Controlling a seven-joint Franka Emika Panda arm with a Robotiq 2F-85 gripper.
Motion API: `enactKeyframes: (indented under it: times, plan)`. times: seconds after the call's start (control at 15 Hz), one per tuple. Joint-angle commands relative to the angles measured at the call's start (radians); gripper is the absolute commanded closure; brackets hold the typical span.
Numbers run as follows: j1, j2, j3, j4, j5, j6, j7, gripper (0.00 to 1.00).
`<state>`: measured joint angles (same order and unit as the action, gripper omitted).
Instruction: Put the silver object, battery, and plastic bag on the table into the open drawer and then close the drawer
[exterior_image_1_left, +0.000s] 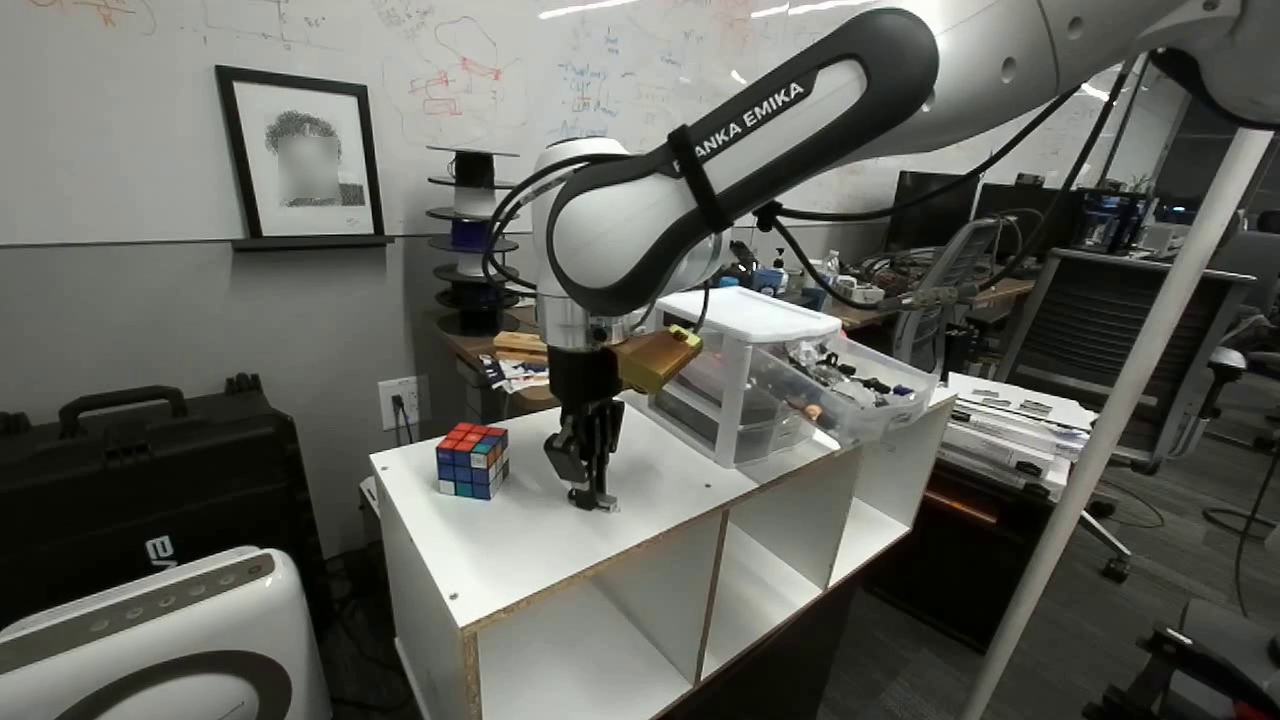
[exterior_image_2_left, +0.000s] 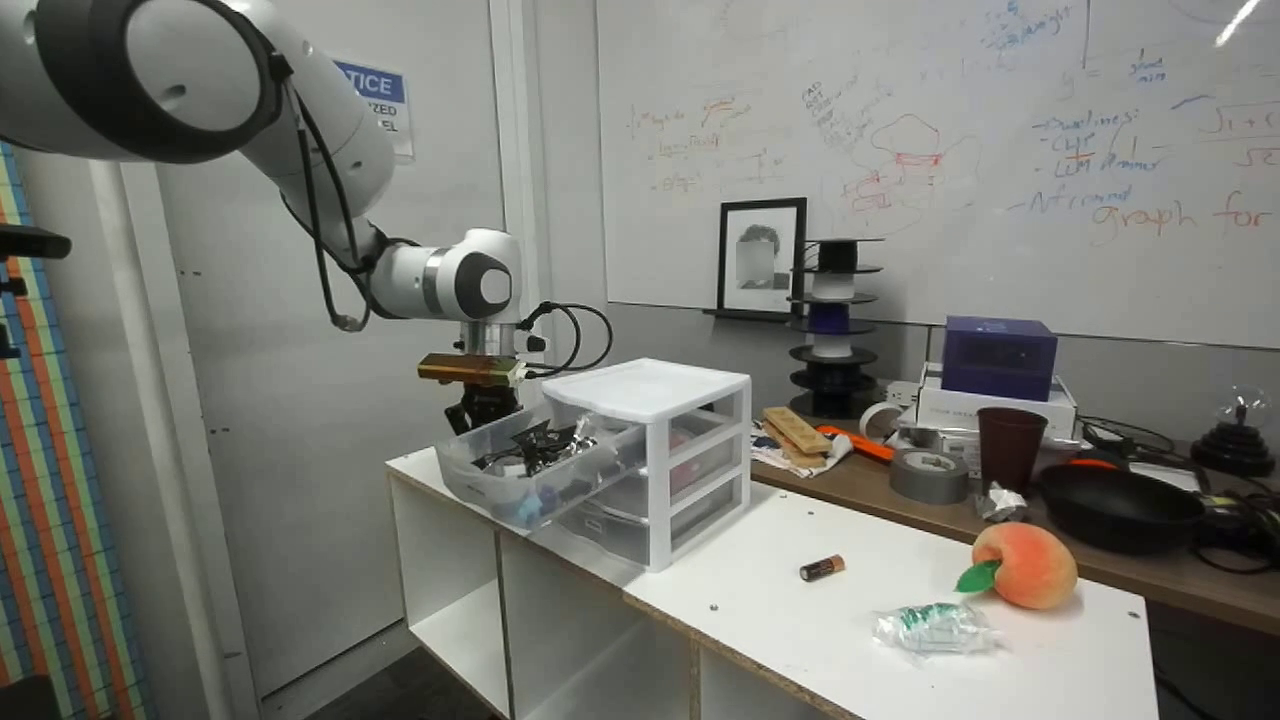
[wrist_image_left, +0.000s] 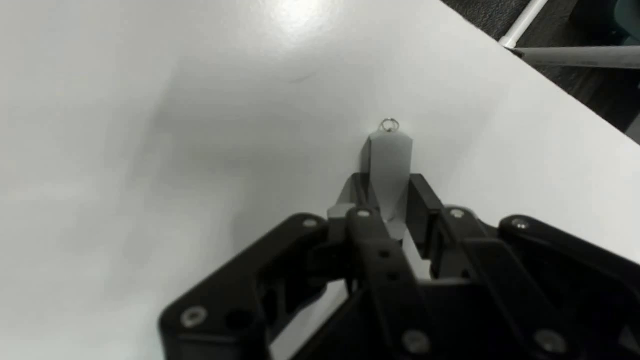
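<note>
You had the end effector (wrist_image_left: 390, 192) clamped on the silver object (wrist_image_left: 391, 155), down at the tabletop (exterior_image_1_left: 520, 545). Battery (exterior_image_2_left: 822, 568) and plastic bag (exterior_image_2_left: 937, 629) lay on the other side of the drawer unit (exterior_image_2_left: 645, 388); the drawer (exterior_image_2_left: 482, 487) stood open (small items (exterior_image_2_left: 540, 447) inside).

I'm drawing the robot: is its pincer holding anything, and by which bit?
Yes, the pincer holds the silver object by its long sides, ring end poking out.
</note>
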<state>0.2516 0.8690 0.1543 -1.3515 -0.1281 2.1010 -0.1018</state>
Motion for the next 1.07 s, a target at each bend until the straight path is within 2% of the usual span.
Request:
enactKeyframes:
  times: [0.0,0.27,0.6,1.0]
  plan:
    - [0.006,0.001,-0.007,0.004,0.007,-0.029,-0.002,0.90]
    - [0.050,-0.067,-0.025,-0.018,-0.041,-0.056,0.032,0.90]
    - [0.098,-0.210,-0.044,-0.063,-0.115,-0.124,0.092,0.90]
    - [0.054,-0.477,-0.029,-0.198,-0.087,-0.186,0.139,0.90]
